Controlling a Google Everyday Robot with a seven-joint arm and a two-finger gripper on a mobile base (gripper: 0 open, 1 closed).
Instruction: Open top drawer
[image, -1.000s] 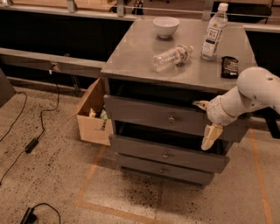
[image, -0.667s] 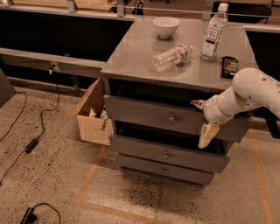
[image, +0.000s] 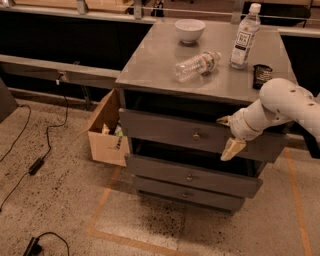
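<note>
I have the claw (image: 228, 135) in front of the top drawer (image: 160, 129), off to the right of its small round knob (image: 196, 135) and not touching the knob. The two pale fingers (image: 233, 149) stand apart, one up near the drawer's top edge and one hanging lower over its front, so I read the claw as open with nothing in it. The white arm (image: 280, 102) comes in from the right edge of my view, across the right end of the drawer front.

The top drawer sits directly under the bench (image: 160, 55) top, with a dark gap showing above its panel. Below it are the middle drawer (image: 165, 172) and the bottom drawer (image: 210, 199), each with its own knob.

On the bench I see a white bowl (image: 189, 30) at the back, a clear bottle (image: 196, 65) lying on its side near the middle, a labelled bottle (image: 245, 36) standing upright to the right, and a small dark packet (image: 262, 75) just beside the arm.

A cardboard box (image: 106, 132) stands open on the floor against the bench's left side, and a black cable (image: 35, 165) trails over the speckled floor further left.
</note>
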